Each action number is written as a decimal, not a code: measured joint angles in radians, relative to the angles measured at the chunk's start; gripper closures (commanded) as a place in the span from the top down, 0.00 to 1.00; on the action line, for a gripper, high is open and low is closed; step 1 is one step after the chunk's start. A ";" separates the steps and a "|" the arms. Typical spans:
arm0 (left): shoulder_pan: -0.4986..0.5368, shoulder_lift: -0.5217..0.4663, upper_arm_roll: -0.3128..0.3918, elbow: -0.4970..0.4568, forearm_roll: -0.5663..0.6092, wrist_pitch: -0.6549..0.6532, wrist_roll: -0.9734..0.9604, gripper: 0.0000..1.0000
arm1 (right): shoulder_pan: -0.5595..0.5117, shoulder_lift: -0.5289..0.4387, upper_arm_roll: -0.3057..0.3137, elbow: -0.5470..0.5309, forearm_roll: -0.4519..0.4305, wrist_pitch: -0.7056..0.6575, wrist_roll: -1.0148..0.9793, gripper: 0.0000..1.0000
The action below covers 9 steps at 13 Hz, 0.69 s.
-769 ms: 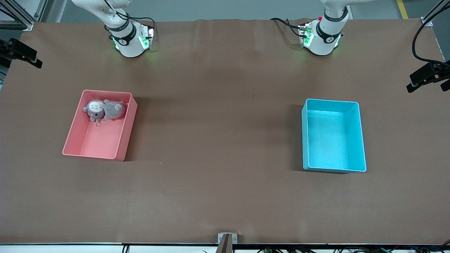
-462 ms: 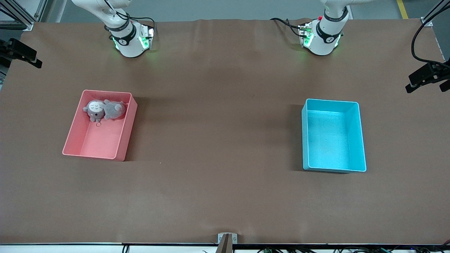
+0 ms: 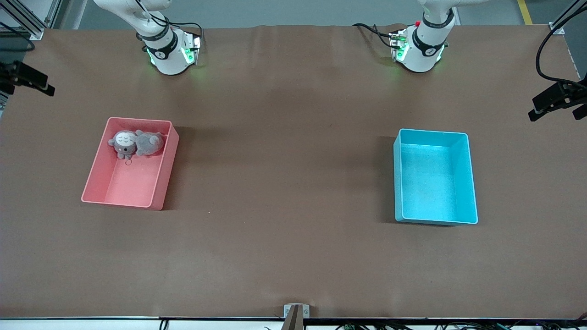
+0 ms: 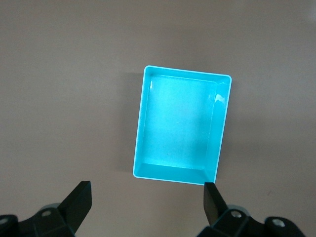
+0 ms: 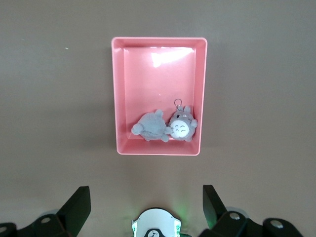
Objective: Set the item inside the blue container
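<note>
- Nothing on the brown table (image 3: pixel 284 247) has moved since the earlier frames; only the dark grippers at the front view's edges have shifted slightly, and both arms wait with just their white bases and grippers in that view.
- Two small grey plush animals (image 3: pixel 135 144) with round heads and fuzzy grey bodies, one on its back showing a whitish belly with grey marks, lie inside a pink rectangular plastic bin (image 3: pixel 96 169) with straight walls.
- The plushes sit at the end of the pink bin that is farther from the front camera, against the wall nearest the right arm's base (image 3: pixel 168 50).
- A small metal key ring (image 3: pixel 128 161) is attached to the top of the head of the plush on its back.
- The pink bin stands toward the right arm's end of the table.
- A light blue rectangular plastic bin (image 3: pixel 472 183) with straight walls and rounded corners stands toward the left arm's end, well apart from the pink bin, with nothing in it.
- The right gripper (image 5: pixel 145 207) hangs high over the table near the pink bin, its two dark fingers (image 5: pixel 79 205) spread wide and holding nothing.
- The left gripper (image 4: pixel 145 203) hangs high near the blue bin, its fingers (image 4: pixel 213 197) also spread wide and empty.
- The left arm's base (image 3: pixel 419 48) shows green lights, as does the right arm's.
</note>
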 measured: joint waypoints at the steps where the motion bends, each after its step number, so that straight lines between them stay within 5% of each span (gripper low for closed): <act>1: 0.000 0.000 0.000 0.000 0.000 0.000 0.000 1.00 | -0.010 0.050 -0.001 0.000 0.000 0.009 0.000 1.00; 5: 0.001 0.000 0.000 0.000 0.000 0.000 0.000 1.00 | -0.062 0.237 -0.005 0.018 -0.009 0.090 -0.035 1.00; 9: 0.002 0.000 0.000 0.000 0.000 0.000 0.000 1.00 | -0.058 0.252 0.001 -0.113 -0.034 0.220 0.055 1.00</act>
